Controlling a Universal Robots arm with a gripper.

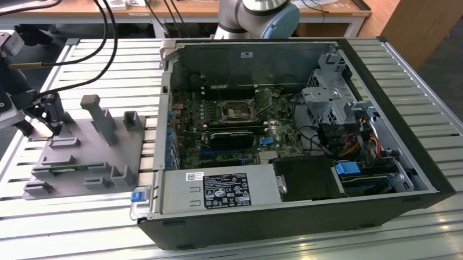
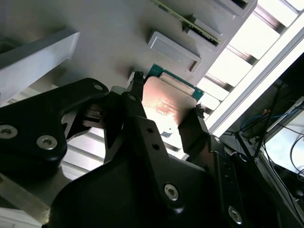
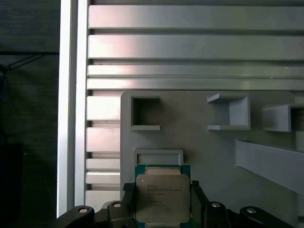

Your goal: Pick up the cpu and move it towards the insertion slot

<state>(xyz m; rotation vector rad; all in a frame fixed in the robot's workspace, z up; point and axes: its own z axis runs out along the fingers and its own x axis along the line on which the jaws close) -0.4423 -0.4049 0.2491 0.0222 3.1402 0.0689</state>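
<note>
In both wrist views the cpu (image 3: 163,197) (image 2: 166,105), a flat square chip with a silvery top and a green rim, sits between two black fingers (image 3: 127,199) that press on its opposite edges. My gripper (image 3: 163,202) (image 2: 166,102) is shut on it. In the exterior view the gripper (image 1: 40,122) hangs over the far corner of a grey fixture plate (image 1: 94,151), at the exterior view's left. The insertion slot (image 1: 237,112), a square socket with a metal frame and dark centre, lies on the motherboard inside the open computer case (image 1: 405,135), well off to the exterior view's right of the gripper.
The fixture plate carries upright grey posts (image 1: 101,119) and a narrow green strip board (image 1: 62,169). The case walls rise around the motherboard, with cables and a drive cage (image 1: 329,100) inside. Everything rests on a slatted aluminium table (image 1: 87,216). The arm's base (image 1: 261,16) stands behind the case.
</note>
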